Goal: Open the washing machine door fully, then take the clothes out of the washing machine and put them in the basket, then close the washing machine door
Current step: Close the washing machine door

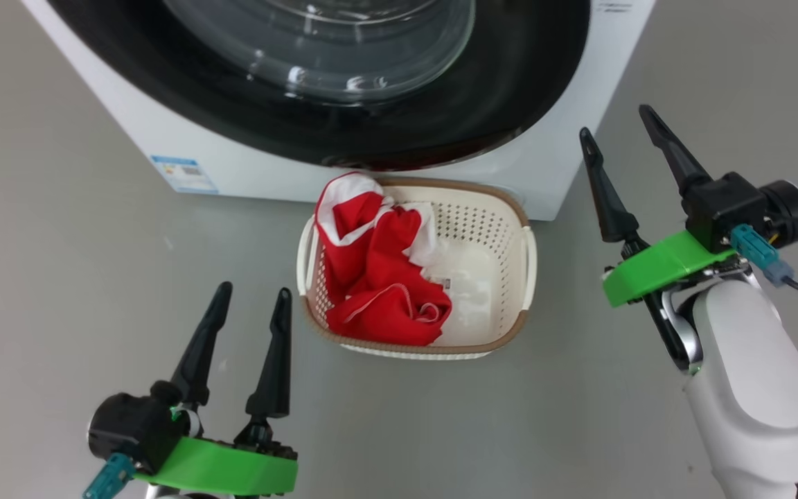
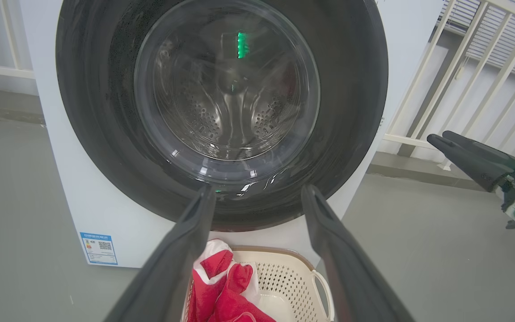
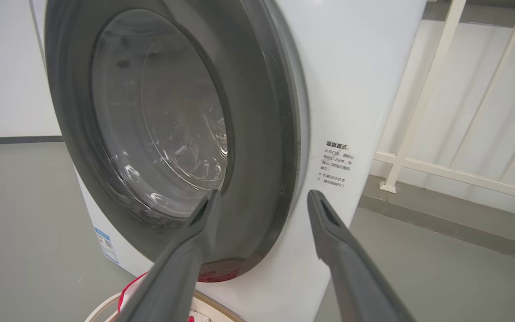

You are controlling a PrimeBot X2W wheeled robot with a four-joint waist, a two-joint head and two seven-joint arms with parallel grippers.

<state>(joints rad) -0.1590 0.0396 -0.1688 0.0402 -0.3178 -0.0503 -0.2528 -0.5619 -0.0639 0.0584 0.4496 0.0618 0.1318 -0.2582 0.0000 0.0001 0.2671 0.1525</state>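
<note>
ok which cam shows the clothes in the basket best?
Head view: it looks down on the clothes, the whole red pile lying in the left half of the basket. Left wrist view catches the pile's top at its bottom edge; right wrist view, just a red sliver.

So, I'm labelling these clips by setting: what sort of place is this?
Likely a laundry corner: a washing machine, a basket of red clothes on grey floor, white railing beside.
</note>
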